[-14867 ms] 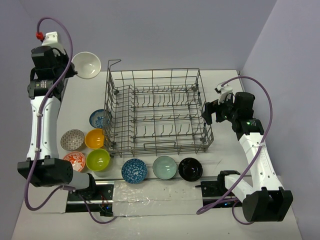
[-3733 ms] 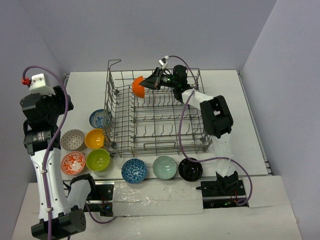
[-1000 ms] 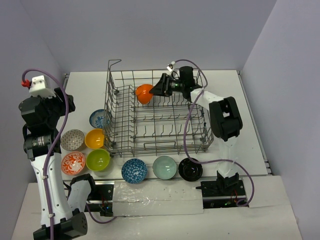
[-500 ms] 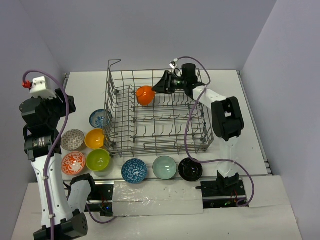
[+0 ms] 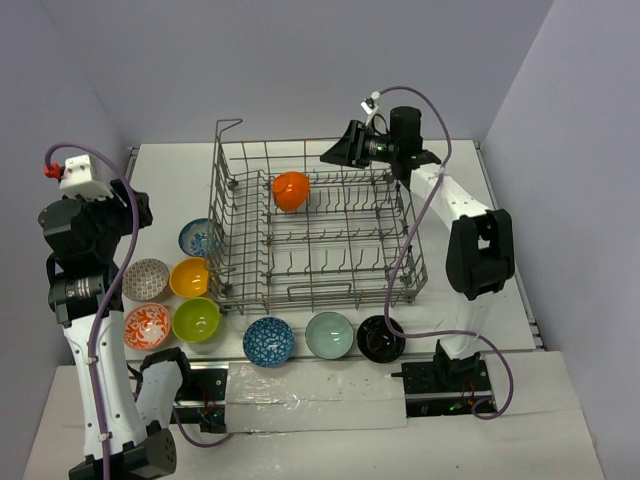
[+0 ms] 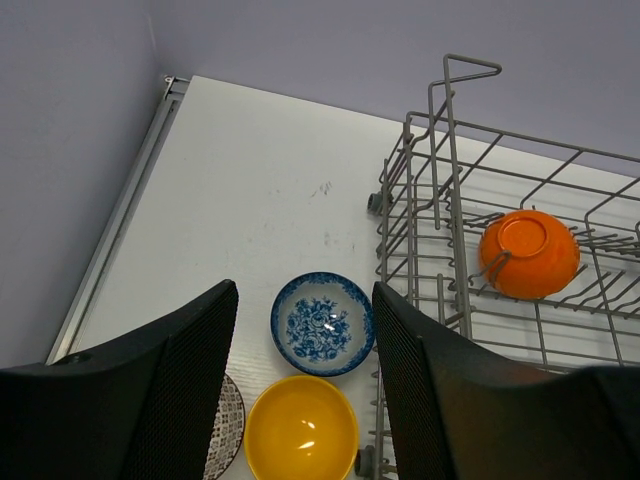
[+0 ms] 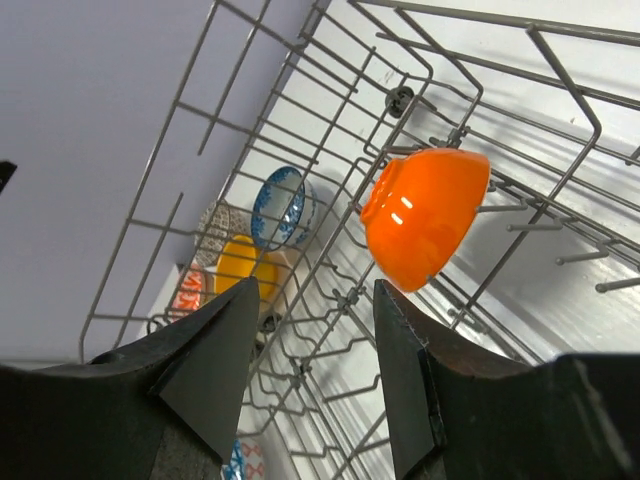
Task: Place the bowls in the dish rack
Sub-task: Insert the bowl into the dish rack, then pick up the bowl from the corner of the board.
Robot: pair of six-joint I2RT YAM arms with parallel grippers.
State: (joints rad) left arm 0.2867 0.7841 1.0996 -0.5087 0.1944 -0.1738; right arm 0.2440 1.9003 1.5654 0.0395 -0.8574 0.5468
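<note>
An orange bowl (image 5: 290,190) (image 6: 528,253) (image 7: 425,230) leans on its side among the tines at the back left of the grey wire dish rack (image 5: 216,215). My right gripper (image 5: 330,156) (image 7: 315,290) hovers open and empty over the rack's back rim, to the right of that bowl and apart from it. My left gripper (image 6: 303,292) hangs open and empty high above the blue-and-white floral bowl (image 6: 322,323) and the yellow bowl (image 6: 301,428), left of the rack. On the table also lie grey-patterned (image 5: 146,279), red-and-white (image 5: 147,325) and lime green (image 5: 196,320) bowls.
In front of the rack stand a blue-patterned bowl (image 5: 268,341), a pale teal bowl (image 5: 330,334) and a glossy black bowl (image 5: 381,339). A raised wire loop (image 5: 228,126) marks the rack's back left corner. Walls close off the back and both sides.
My right gripper has drawn back to the right and up, away from the orange bowl, which stays leaning in the rack. The left arm has hardly moved.
</note>
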